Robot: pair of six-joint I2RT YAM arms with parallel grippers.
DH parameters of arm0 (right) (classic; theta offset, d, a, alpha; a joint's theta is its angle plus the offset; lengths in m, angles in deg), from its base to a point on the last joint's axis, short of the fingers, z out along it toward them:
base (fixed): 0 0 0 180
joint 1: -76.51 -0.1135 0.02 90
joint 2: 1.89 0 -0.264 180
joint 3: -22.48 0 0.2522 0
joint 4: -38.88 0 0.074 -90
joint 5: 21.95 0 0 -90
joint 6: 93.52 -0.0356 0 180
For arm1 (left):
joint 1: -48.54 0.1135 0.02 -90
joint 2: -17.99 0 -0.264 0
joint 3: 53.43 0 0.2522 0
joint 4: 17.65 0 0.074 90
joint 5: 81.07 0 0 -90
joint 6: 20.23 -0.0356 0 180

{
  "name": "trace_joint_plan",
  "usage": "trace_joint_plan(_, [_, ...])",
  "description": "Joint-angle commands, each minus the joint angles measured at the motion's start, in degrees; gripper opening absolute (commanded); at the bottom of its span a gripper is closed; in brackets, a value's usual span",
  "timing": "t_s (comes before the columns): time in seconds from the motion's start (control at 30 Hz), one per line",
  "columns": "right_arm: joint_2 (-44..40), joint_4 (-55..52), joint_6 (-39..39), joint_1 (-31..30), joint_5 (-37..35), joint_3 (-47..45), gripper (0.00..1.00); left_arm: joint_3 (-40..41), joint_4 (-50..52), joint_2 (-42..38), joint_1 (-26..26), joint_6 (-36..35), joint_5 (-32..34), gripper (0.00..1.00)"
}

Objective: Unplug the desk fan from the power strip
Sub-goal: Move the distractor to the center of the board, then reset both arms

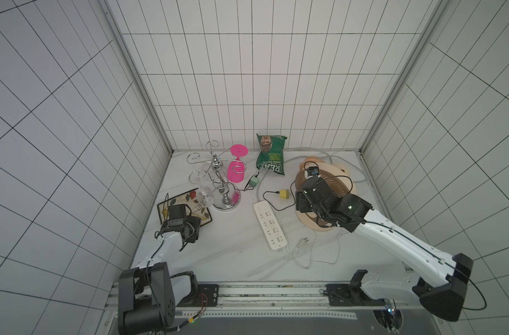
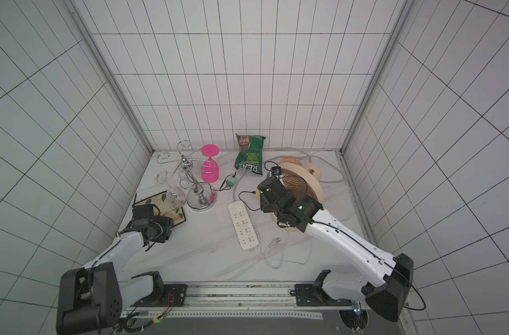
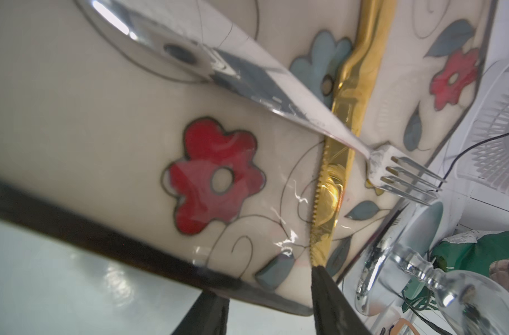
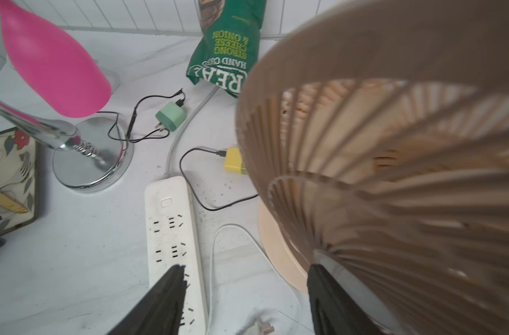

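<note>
— Since every socket on the power strip [image 1: 269, 224] shows empty, where is the plug [image 1: 301, 241]?
— Lying on the white table [image 1: 218, 255], just beside the strip's near end, prongs free. Its thin white cord [image 4: 233, 225] loops around it.
— And the desk fan [image 1: 340, 179]?
— Right of the strip, toward the back, with its grille tilted and its round base [image 4: 276, 255] near the strip's side.
— Right gripper [image 4: 247, 266]?
— Fingers spread wide, holding nothing, hovering over the gap between strip and fan base.
— Left gripper [image 3: 265, 281]?
— Over the floral tray [image 3: 73, 116], fingers apart by a narrower gap, nothing clamped. One fingertip [image 3: 320, 278] sits at the tip of the gold knife [image 3: 331, 185]; whether it touches, I cannot tell. A fork [image 3: 404, 177] lies across that knife.
</note>
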Motion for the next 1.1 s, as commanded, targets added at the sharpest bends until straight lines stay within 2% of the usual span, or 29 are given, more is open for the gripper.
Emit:
trace_joint_plan(0.0, [-2.79,-8.18,1.45,1.88,-4.40,2.20,0.69,-2.63,-4.17,4.14,2.05,-5.41,-1.68,0.48])
trace_joint_plan(0.13, [-5.23,-12.24,2.30,5.29,-4.87,5.30,0.69,-5.09,-4.42,7.13,4.22,-7.99,-2.13,0.48])
trace_joint_plan(0.27, [-6.34,-14.99,4.16,10.87,-3.28,9.56,0.69,-6.69,-1.98,6.42,4.69,-9.48,-3.41,0.48])
trace_joint_plan(0.37, [-6.50,-16.60,5.79,14.50,-1.09,14.53,0.69,-5.90,2.22,2.12,4.36,-9.69,-3.85,0.49])
trace_joint_plan(0.47, [-5.75,-18.93,7.13,15.79,-0.42,21.69,0.69,-4.64,8.52,-6.16,3.51,-10.11,-1.78,0.52])
trace_joint_plan(0.57, [-4.81,-21.14,7.90,17.85,-0.21,27.59,0.69,-6.20,16.86,-9.07,2.36,-11.71,-0.39,0.53])
trace_joint_plan(0.67, [-5.02,-22.10,8.83,24.81,0.30,29.93,0.69,-9.17,20.31,-10.01,1.66,-13.16,1.50,0.55])
trace_joint_plan(0.73, [-5.37,-21.57,9.21,32.75,2.02,29.64,0.69,-12.75,22.41,-10.08,1.26,-14.79,3.42,0.58])
trace_joint_plan(0.8, [-6.18,-18.63,8.94,42.70,5.23,26.60,0.68,-16.76,24.25,-9.75,0.84,-16.78,6.20,0.61])
trace_joint_plan(0.9, [-8.20,-10.52,4.50,55.34,8.87,15.68,0.71,-21.55,25.80,-9.10,1.11,-19.71,12.31,0.68])
trace_joint_plan(0.93, [-8.90,-7.21,2.55,58.64,9.41,10.65,0.77,-22.57,25.60,-8.85,1.31,-20.54,14.54,0.71])
trace_joint_plan(1.0, [-9.93,0.08,-1.11,62.32,6.72,0.48,0.84,-23.92,23.98,-7.94,1.88,-22.00,18.67,0.79])
trace_joint_plan(1.07, [-10.64,11.90,-0.04,63.22,5.16,-10.83,0.87,-23.71,20.36,-7.08,1.94,-23.57,23.13,0.91])
